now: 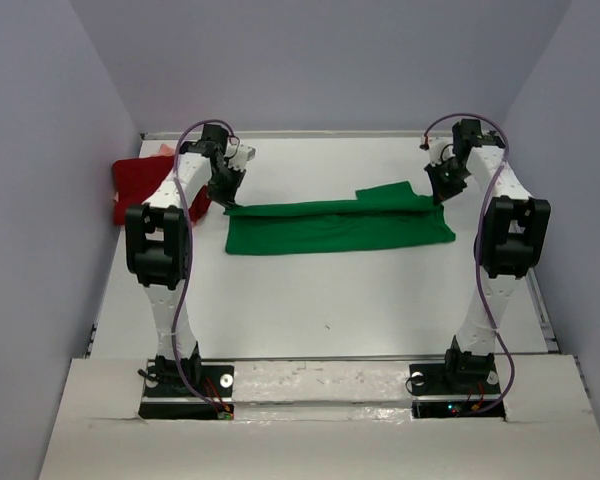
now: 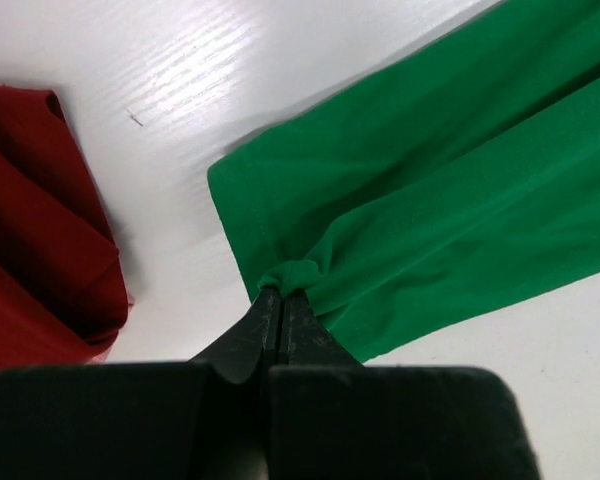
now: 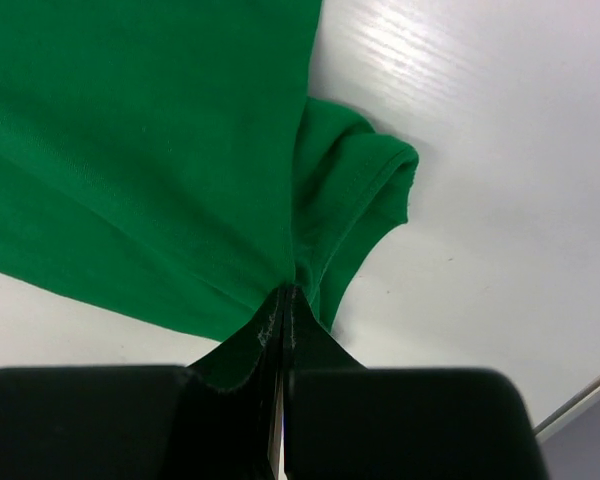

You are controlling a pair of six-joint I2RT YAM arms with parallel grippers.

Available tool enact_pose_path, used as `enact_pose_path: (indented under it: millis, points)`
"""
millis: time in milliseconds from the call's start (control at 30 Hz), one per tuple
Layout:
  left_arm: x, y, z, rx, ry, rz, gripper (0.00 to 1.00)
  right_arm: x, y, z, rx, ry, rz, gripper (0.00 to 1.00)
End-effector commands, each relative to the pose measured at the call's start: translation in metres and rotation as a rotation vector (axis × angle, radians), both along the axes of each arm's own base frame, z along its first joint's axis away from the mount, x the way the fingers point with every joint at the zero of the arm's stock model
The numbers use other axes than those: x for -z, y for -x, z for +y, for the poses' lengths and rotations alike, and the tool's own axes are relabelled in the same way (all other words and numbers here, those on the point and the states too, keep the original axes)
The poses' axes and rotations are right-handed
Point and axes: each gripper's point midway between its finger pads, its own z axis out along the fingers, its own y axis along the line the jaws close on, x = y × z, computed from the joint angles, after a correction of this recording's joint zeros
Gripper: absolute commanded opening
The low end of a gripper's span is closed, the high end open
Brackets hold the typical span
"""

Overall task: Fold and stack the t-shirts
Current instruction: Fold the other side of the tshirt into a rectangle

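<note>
The bright green t-shirt (image 1: 340, 226) lies in a long folded band across the middle of the table. My left gripper (image 1: 223, 196) is shut on its left end, with green cloth bunched at the tips (image 2: 282, 291). My right gripper (image 1: 440, 192) is shut on its right end, by the sleeve (image 3: 352, 190), tips pinching cloth (image 3: 286, 292). The dark red t-shirt (image 1: 140, 185) lies folded at the far left, also in the left wrist view (image 2: 35, 240). A pale salmon-pink bit (image 1: 166, 150) shows behind the red shirt.
The table's (image 1: 320, 300) back edge meets the wall just beyond both grippers. Grey walls close in on both sides. The table's right edge (image 3: 580, 400) shows near the right gripper.
</note>
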Motion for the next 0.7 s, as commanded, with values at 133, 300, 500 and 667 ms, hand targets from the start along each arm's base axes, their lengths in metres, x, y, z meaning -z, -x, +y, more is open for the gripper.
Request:
enact_pose_path:
  millis: [133,300,500,667]
  points:
    - [-0.014,0.012,0.009,0.021,-0.099,-0.047,0.00,-0.004,0.022,-0.004,-0.029,0.017,0.023,0.00]
    - [-0.005,0.019,0.006,0.031,-0.136,-0.034,0.00,0.007,0.027,-0.004,-0.029,0.019,0.050,0.00]
    - [0.011,0.023,0.006,0.025,-0.226,-0.025,0.00,0.018,0.029,-0.004,-0.027,0.019,0.080,0.00]
    - [0.025,0.032,-0.004,0.053,-0.252,-0.005,0.00,0.028,0.032,-0.007,-0.027,0.035,0.101,0.00]
